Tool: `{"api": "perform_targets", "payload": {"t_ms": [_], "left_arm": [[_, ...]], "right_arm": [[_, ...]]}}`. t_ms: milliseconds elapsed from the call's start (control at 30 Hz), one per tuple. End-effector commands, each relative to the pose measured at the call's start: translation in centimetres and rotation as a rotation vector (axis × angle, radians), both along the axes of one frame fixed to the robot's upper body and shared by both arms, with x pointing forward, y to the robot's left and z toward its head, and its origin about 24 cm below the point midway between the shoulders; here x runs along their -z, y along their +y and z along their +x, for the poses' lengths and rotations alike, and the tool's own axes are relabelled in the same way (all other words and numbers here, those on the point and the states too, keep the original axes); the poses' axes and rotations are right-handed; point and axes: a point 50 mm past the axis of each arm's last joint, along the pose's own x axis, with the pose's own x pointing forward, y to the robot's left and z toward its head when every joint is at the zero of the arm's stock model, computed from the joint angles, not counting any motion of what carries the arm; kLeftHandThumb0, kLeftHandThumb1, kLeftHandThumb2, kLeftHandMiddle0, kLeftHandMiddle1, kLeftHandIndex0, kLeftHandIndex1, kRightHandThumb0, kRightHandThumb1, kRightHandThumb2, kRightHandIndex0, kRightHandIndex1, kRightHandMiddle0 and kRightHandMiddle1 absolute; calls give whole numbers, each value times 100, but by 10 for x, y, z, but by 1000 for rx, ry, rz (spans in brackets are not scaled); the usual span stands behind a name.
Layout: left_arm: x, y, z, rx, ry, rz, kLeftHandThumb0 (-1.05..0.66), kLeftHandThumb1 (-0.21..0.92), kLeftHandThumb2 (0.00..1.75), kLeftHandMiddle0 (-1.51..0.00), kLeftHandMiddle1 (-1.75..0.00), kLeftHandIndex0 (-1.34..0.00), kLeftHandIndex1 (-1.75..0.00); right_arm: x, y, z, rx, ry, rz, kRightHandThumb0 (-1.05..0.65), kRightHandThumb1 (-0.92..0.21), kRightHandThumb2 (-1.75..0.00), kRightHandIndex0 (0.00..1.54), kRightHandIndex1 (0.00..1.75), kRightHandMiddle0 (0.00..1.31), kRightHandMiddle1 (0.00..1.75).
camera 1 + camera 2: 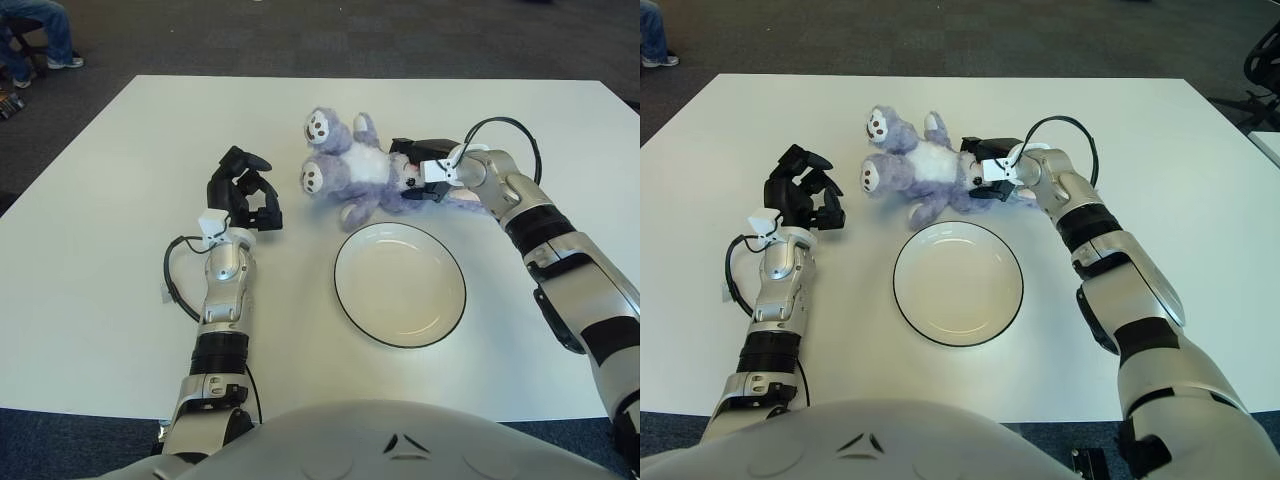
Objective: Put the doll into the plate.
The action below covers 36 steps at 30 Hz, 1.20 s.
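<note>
A: Item one, the doll [352, 168]?

B: Purple and white plush; lying on the white table [120, 300], toward its far middle; two round pale foot soles face the left side; body stretches rightward into the right hand [418, 172]; it lies just beyond the far rim of the plate, none of it inside the dish.

A: Item two, the plate [400, 284]?

B: White, round, thin dark rim; flat on the table, nearer the robot than the doll; nothing in it.

A: Right hand, condition?

B: At the doll's right end; dark fingers closed about the plush there; forearm runs back to the right edge of the view; a black cable loops above the wrist.

A: Left hand [243, 200], condition?

B: Left of the doll, apart from it; dark fingers curled inward, holding nothing; forearm reaches forward from the near table edge.

A: Other entries?

B: Dark carpet [300, 35] beyond the table; a seated person's legs [40, 35] at the far left corner.
</note>
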Motion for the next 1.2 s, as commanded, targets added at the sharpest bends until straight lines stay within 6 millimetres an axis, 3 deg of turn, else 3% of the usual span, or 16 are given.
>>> {"api": "perform_targets", "payload": {"t_ms": [0,100,333,433,567,967,1167], "left_arm": [[21,1,-10,-14,83,-15,-2,-8,169,-92,-175,-80,-150],[21,1,-9,-14,83,-15,-2,-8,168,-91,-175,-79,-150],[21,1,-9,-20,90,-17,-2,-7,168,-91,-175,-78,-151],[21,2,-9,-22,91,-16,-1,-7,168,-91,-175,-79,-151],[20,2,-9,-19,91,-14,-1,-8,168,-91,-175,-79,-150],[20,2,-9,-16,95,-14,-1,-8,169,-91,-175,-79,-152],[20,2,-9,-12,93,-15,-2,-7,168,-91,-175,-79,-151]], "right_arm": [[13,-10,-6,31,59,4,14,-42,-120,46,174,29,174],[12,-11,-6,43,48,24,4,-43,-120,43,175,37,174],[9,-13,-7,77,26,70,0,-37,-126,46,175,44,175],[8,-14,-7,86,20,84,0,-26,-136,64,175,50,164],[7,-14,-7,89,6,91,0,-16,-149,73,175,52,169],[7,-20,-5,88,7,161,0,-15,-138,90,132,56,175],[7,-24,-3,97,-7,176,0,-14,-137,93,124,59,175]]}}
